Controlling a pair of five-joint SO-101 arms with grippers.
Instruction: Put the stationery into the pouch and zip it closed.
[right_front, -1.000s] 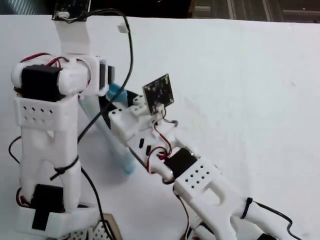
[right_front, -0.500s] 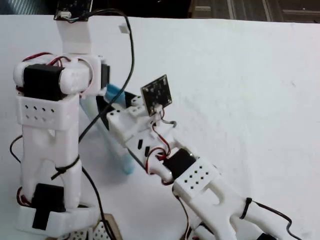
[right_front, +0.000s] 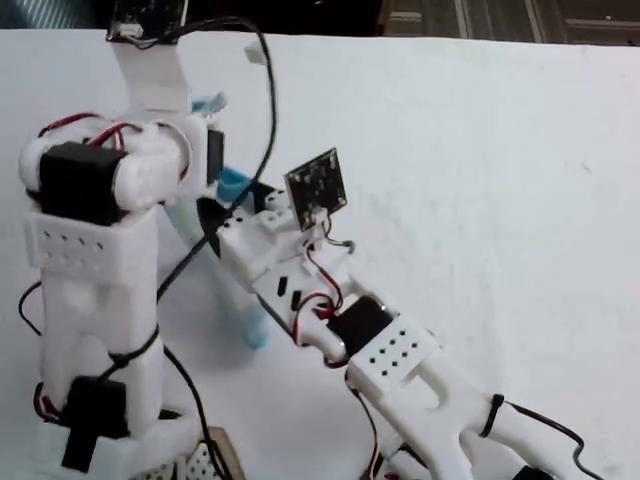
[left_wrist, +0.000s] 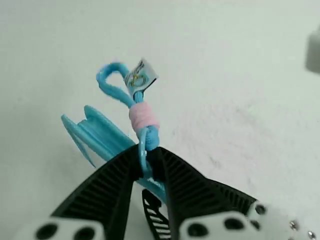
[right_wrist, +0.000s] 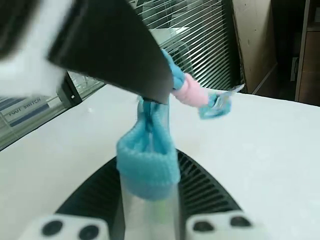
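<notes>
Surface: white tabletop (right_front: 480, 150), with window blinds (right_wrist: 200, 40) behind it in the right wrist view.
Near end: the pouch (right_front: 252, 322), a clear sleeve with blue ends, has its near end down on the tabletop between the two arms. Its long axis runs away from the arm bases and leans a little toward the left arm (right_front: 90, 250).
Right arm (right_front: 400, 360): it is stretched low along the pouch. The right jaws are pressed against the pouch body from both sides, just short of its blue knitted end (right_wrist: 148, 167).
Left arm: it stands upright over the far end. The left jaws are pinched together on the blue pull cord (left_wrist: 145, 145), just below its pink bead (left_wrist: 143, 116).
Farthest: the cord's loop and small tag (left_wrist: 140, 77) stick out past the left jaws.
Key relation: the cord leaves the pouch roughly in line with its long axis, and the left jaws sit just beyond the right jaws. Any pull should likely run along that axis while the right jaws anchor the pouch.
Stationery: I cannot tell whether it is inside.
</notes>
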